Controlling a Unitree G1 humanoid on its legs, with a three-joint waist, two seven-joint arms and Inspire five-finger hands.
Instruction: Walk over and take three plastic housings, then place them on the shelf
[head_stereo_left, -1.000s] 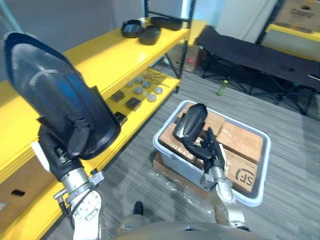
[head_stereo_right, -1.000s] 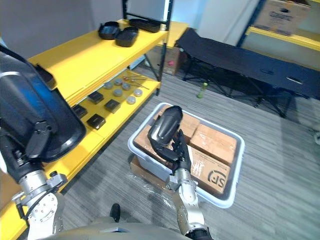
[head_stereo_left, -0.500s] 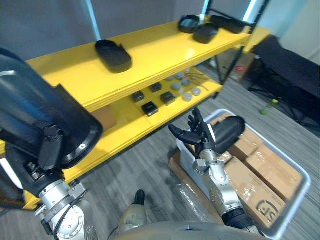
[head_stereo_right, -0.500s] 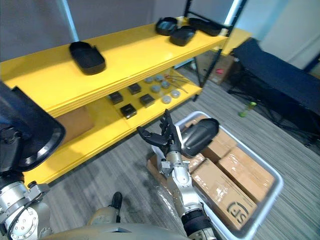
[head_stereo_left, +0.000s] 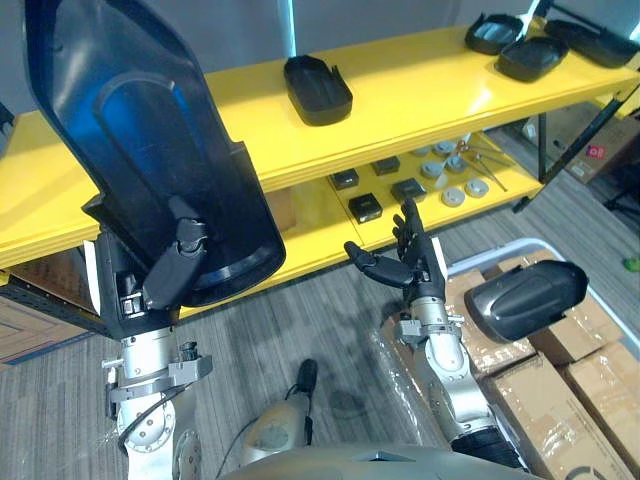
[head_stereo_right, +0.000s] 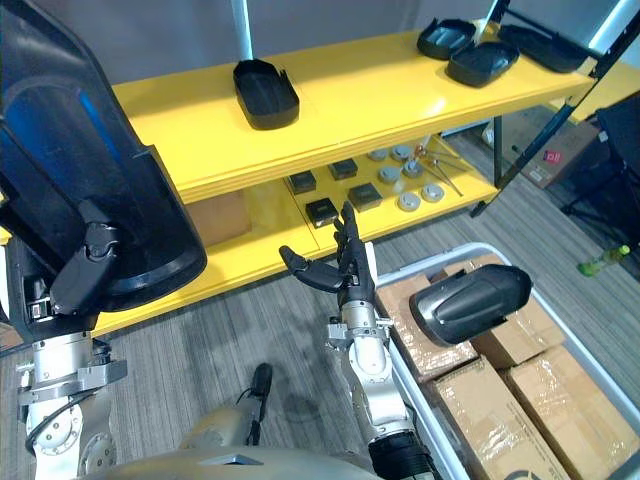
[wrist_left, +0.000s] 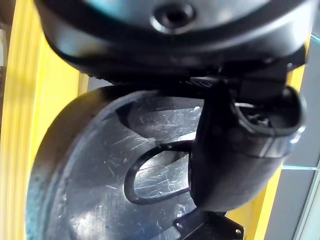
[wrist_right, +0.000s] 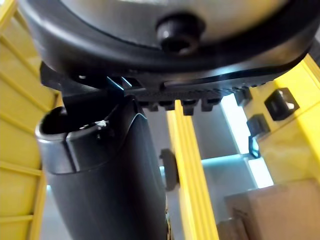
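The left hand (head_stereo_left: 168, 272) has its fingers grasping the large black plastic housing (head_stereo_left: 150, 130). It is best set flat on the yellow shelf (head_stereo_left: 410, 85), beside the smaller black housing (head_stereo_left: 317, 90). The right hand (head_stereo_left: 405, 262) has its fingers released.

The large plastic housing (head_stereo_left: 150, 150) is seen in glossy black with a bluish sheen. The shelf (head_stereo_left: 420, 95) is painted bright yellow, and the housings (head_stereo_left: 318, 88) laid on it are black. Black blocks (head_stereo_left: 365, 207) and grey discs (head_stereo_left: 455, 195) are shown on its lower level. Brown cardboard boxes (head_stereo_left: 590, 330) are set in a pale grey tub (head_stereo_right: 460, 250). The floor (head_stereo_left: 300, 320) is patterned with fine grey stripes.
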